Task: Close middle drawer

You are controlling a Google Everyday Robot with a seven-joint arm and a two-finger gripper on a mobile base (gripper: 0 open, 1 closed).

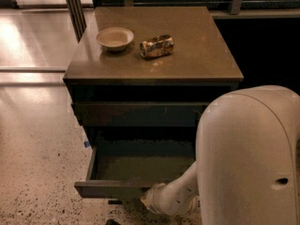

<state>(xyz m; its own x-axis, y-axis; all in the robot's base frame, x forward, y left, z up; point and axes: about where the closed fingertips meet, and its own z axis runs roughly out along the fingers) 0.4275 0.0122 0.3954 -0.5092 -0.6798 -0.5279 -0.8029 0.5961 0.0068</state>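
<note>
The middle drawer (140, 168) stands pulled far out of the dark cabinet, its dull olive-grey floor bare. Its plain front (108, 189) faces me low in the camera view. My gripper (151, 200) is at the end of the white forearm, right at the lower edge of that drawer front, near its middle. My arm's large white upper link (248, 158) fills the lower right and hides the drawer's right part.
Above the open drawer a drawer front (136, 114) sticks out slightly. On the cabinet top (197, 55) stand a pale bowl (115, 38) and a crushed can (156, 46). Speckled floor (37, 163) lies to the left, and a railing post (74, 8) stands behind.
</note>
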